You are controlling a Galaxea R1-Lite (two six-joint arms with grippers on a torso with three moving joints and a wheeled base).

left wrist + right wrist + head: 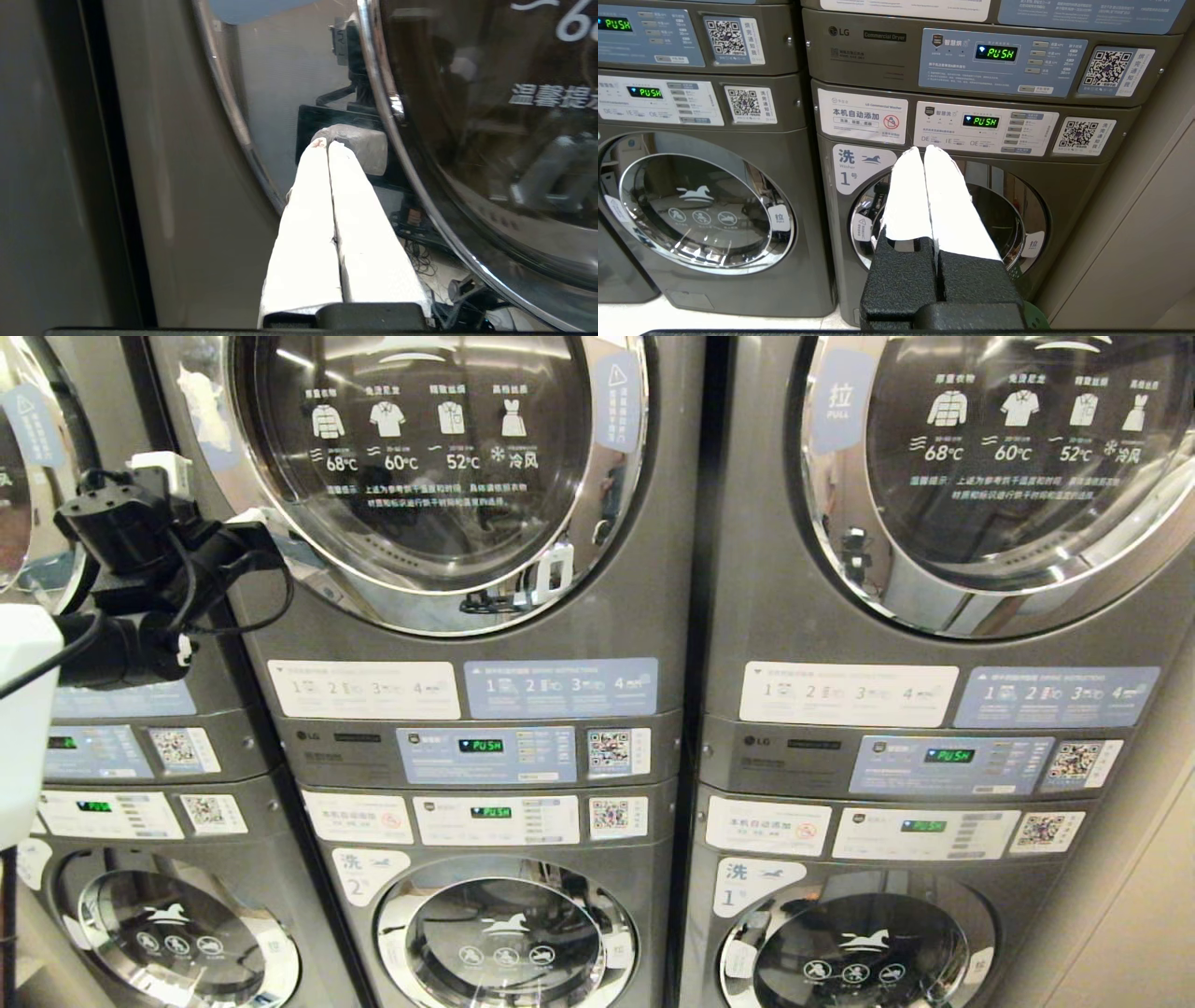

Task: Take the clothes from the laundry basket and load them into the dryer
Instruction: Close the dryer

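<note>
The robot is standing close before a bank of stacked grey machines, dryers above and washers below, every small display glowing green with PUSH. Its left arm is reaching up at the left side of the middle dryer's round door, right where the chrome rim curves against the grey cabinet.

The left gripper is showing its two white fingers pressed flat together along their whole length, clenched with nothing between them. The fingertips are sitting against the polished band of the door, just inside its outer edge and beside the inner chrome rim, and their own reflection is meeting them there (a dull grey blob on the mirror surface). Past the fingertips the dark glass is carrying white printed characters.

The right gripper is hanging lower, pointing at washer number 1, well apart from it. Its white fingers are likewise squeezed shut on nothing. Beyond the fingertips is the washer's control panel, and beneath the fingers the round washer door. Another washer door is sitting off to one side.

Part of the green laundry basket is showing low behind the right gripper, but the clothes are not showing in any view, so I cannot tell where they are. The dryer door is shut.
</note>
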